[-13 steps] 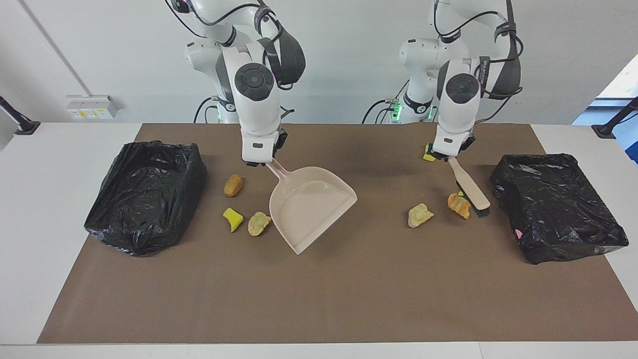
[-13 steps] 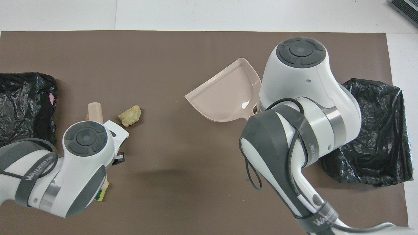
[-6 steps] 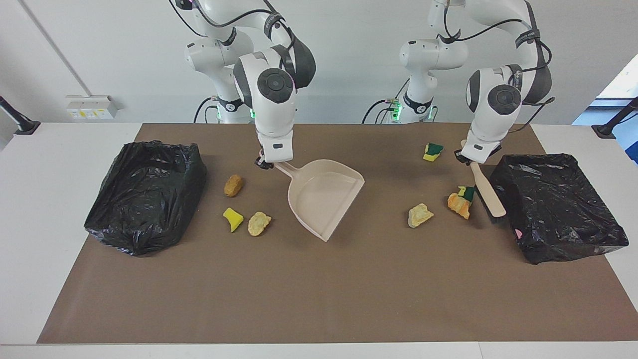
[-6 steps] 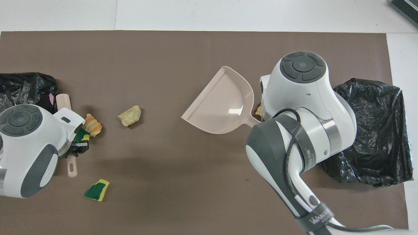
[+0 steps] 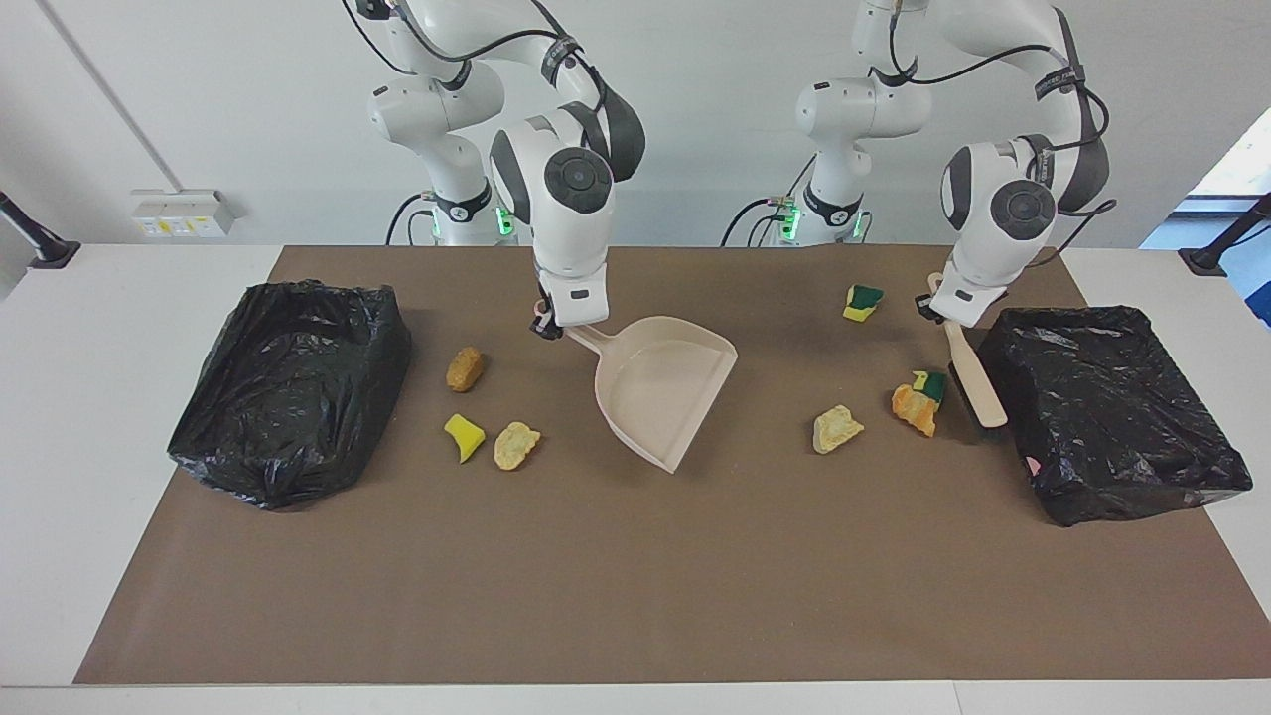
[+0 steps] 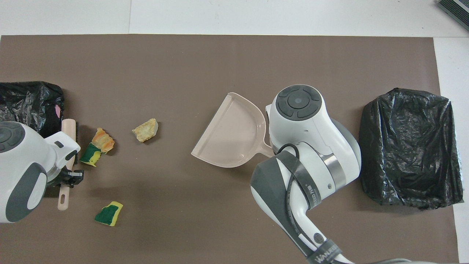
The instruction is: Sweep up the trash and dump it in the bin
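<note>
The trash is sitting scattered over the brown mat in two bunches, none of it in a bin. Starting at the right arm's end, a black-bagged bin is resting on the mat. Beside it three scraps are lying loose: a tan-orange one, then a yellow one and a pale yellow one farther from the robots. The right gripper is pinching the handle of the beige dustpan, fingers pressed together on it. The pan is tilting with its open mouth pointing mostly toward the left arm's side, and I can't tell if the lip is touching the mat. Toward the left arm's end another pale scrap is lying alone. A yellow-and-green one is sitting nearer the robots. An orange scrap is touching a green-yellow bit, just beside the brush. The left gripper is clamping the brush handle, right next to the second bin.
</note>
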You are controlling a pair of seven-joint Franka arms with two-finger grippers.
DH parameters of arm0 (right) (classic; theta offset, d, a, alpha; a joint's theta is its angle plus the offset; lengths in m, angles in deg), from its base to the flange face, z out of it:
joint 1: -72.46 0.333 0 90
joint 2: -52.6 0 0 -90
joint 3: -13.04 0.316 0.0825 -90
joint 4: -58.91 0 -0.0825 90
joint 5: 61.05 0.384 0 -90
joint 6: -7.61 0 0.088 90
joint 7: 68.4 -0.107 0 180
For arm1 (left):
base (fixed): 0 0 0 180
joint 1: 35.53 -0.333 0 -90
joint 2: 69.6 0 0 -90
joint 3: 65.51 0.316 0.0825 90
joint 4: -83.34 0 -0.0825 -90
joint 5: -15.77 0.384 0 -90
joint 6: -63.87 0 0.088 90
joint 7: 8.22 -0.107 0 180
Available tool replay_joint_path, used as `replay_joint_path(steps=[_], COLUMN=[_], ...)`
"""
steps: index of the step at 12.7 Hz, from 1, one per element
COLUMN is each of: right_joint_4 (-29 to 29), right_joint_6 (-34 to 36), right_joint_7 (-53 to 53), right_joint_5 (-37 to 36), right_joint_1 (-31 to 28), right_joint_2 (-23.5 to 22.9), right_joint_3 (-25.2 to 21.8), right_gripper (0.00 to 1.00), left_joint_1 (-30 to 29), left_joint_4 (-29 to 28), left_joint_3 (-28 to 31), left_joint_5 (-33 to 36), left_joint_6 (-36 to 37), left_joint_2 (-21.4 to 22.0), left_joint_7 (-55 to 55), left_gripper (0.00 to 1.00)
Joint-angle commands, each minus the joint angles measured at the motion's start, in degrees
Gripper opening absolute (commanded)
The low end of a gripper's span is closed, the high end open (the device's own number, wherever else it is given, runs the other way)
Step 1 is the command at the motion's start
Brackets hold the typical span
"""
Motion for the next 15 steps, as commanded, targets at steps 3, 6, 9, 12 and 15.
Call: replay_joint_path(steps=[3, 6, 9, 12, 15], right_joint_4=[2.02, 2.02, 2.02, 2.10, 2.54], right_joint_6=[-4.50, -5.57, -4.78, -5.39, -5.83], right_joint_7=[2.43, 2.17, 1.55, -4.83, -8.19], right_joint_5=[-0.48, -4.41, -5.66, -6.19, -6.10], right_joint_1=[2.40, 5.48, 5.84, 8.55, 9.44], right_joint_2=[-1.25, -3.01, -2.93, -3.19, -3.72], right_joint_3=[0.60, 0.51, 0.60, 0.51, 0.60], right_gripper=[0.00, 0.00, 0.00, 0.00, 0.00], left_joint_1=[0.84, 2.68, 6.03, 7.35, 8.05], left_joint_4=[-1.20, -0.68, 0.20, 2.92, 3.19], left_joint_3=[-0.32, -0.58, -0.76, -1.28, -3.12], left_joint_5=[-3.99, -6.72, -10.94, -11.21, -11.30], left_joint_6=[-2.59, -4.36, -7.25, -7.09, -7.00], left_joint_2=[-1.63, -2.59, -5.76, -7.43, -7.43], left_joint_7=[-0.95, -1.39, -1.56, -2.97, -8.13], left_gripper=[0.00, 0.00, 0.00, 0.00, 0.00])
